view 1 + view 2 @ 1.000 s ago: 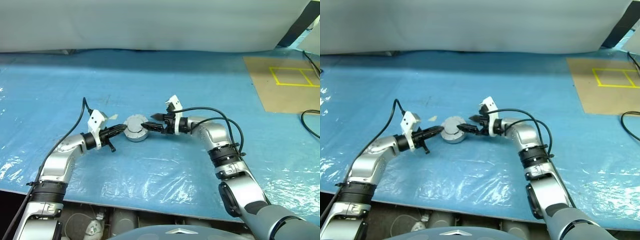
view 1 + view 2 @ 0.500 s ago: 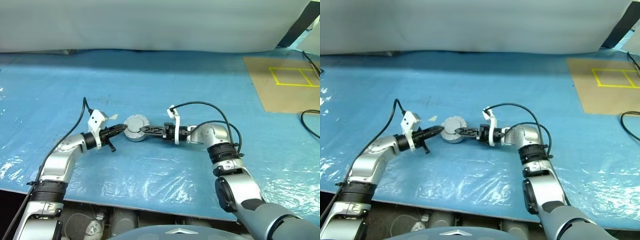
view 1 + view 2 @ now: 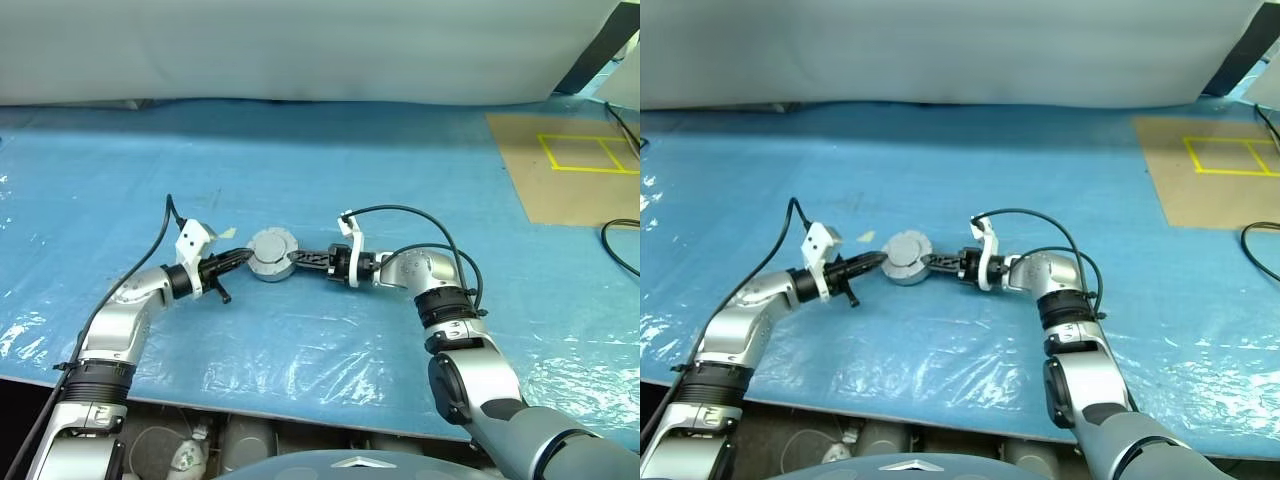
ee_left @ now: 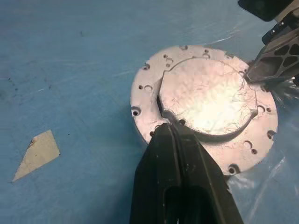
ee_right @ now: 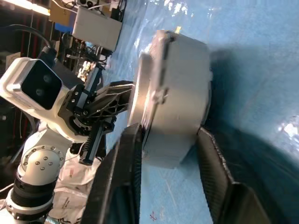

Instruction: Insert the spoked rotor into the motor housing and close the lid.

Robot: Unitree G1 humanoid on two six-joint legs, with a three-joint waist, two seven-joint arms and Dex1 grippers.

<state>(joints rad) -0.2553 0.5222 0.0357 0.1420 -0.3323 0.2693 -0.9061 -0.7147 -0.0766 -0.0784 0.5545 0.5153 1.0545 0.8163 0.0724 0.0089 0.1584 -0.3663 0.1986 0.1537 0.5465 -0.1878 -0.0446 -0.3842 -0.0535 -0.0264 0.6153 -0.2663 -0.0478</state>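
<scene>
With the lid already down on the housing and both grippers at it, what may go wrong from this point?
1. The right gripper spans the motor housing top to bottom; if it squeezes off-centre, the can may tilt or drop.
2. The left gripper, shut, presses only at the rim of the lid; it may slip off the edge.
3. The two grippers meet close at the housing and may bump each other.

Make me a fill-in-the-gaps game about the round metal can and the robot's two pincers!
1. The lid on the metal can is ____.
2. The can is held above a ____ plastic sheet.
3. The left pincer is ____, its tip at the lid's edge.
4. The right pincer has one finger on each ____ of the can.

Missing words: closed; blue; shut; side
</scene>
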